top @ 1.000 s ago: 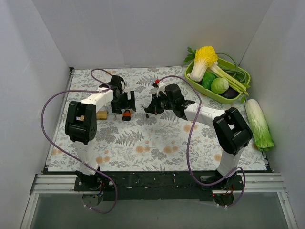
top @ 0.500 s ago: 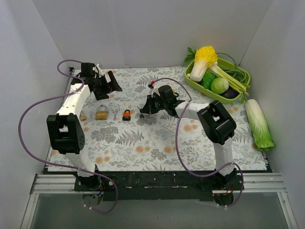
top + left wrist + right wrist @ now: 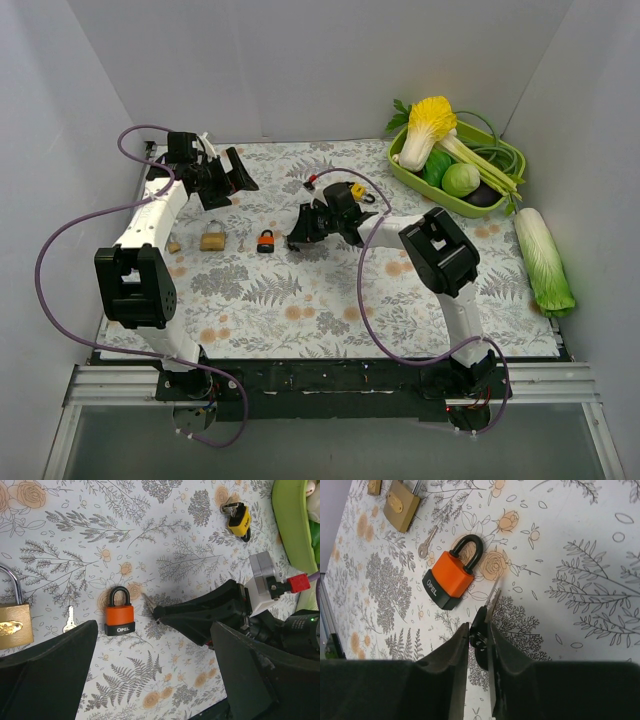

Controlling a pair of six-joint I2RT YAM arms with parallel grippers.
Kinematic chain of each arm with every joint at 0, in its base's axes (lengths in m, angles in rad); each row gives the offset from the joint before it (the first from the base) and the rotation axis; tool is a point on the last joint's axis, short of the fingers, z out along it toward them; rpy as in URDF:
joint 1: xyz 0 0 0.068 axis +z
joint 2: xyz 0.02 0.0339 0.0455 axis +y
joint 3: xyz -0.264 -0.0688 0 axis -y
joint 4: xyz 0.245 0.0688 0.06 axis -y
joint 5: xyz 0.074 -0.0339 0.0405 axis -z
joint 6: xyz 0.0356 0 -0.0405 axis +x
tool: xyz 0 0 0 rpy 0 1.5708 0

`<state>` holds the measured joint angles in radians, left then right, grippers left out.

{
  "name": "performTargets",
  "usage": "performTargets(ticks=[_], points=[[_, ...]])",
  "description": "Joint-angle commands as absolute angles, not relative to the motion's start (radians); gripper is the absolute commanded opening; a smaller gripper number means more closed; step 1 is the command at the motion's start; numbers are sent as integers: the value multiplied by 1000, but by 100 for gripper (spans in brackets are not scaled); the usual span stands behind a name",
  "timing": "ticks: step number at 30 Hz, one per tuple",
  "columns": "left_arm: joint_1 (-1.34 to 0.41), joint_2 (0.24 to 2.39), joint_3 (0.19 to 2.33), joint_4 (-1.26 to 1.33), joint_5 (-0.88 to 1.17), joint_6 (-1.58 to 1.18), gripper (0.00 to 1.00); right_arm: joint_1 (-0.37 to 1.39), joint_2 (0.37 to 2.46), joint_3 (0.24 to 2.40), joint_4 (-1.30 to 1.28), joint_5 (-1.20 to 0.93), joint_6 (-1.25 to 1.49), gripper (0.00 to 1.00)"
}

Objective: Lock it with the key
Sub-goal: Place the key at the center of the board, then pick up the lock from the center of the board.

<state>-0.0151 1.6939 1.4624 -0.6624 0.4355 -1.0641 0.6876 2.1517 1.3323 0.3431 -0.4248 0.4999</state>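
The orange padlock (image 3: 266, 240) (image 3: 120, 612) (image 3: 451, 577) lies flat on the floral mat with its black shackle down in the body. Just to its right is my right gripper (image 3: 297, 238) (image 3: 477, 626), low over the mat. Its jaws stand a narrow gap apart, and the black head of the key (image 3: 487, 612) fills that gap. The key's blade (image 3: 148, 600) points past the padlock, toward the back of the mat, its tip a little to the right of the shackle. My left gripper (image 3: 235, 170) (image 3: 152, 630) hangs wide open at the back left, high above the mat, with nothing between its fingers.
A brass padlock (image 3: 212, 240) (image 3: 12, 625) and a loose silver key (image 3: 68, 620) lie left of the orange one. A yellow padlock (image 3: 357, 191) (image 3: 239, 520) lies behind the right arm. A green tray (image 3: 405, 170) of vegetables stands at the back right, with a cabbage (image 3: 543, 262) beside it.
My left arm has pulled away from the orange padlock to the back left. My right gripper has moved left with the key, closer to the padlock, and its jaws have slackened slightly.
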Motion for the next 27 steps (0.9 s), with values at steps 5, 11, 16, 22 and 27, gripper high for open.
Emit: performTargets(ticks=[5,11,16,22,27], points=[[-8,1649,1463,-667,480,-1065,98,681,2132,1425,336,-460,444,61],[-8,1652,1479,-661,512,-1055,98,582,2072,1522,65,-497,101,74],[-6,1657,1479,-649,554,-1052,98,479,2107,1693,-318,-483,-279,81],[-8,1663,1483,-649,591,-1048,98,388,2243,1988,-531,-407,-544,87],[-6,1671,1486,-638,627,-1061,98,347,2324,2051,-574,-385,-624,88]])
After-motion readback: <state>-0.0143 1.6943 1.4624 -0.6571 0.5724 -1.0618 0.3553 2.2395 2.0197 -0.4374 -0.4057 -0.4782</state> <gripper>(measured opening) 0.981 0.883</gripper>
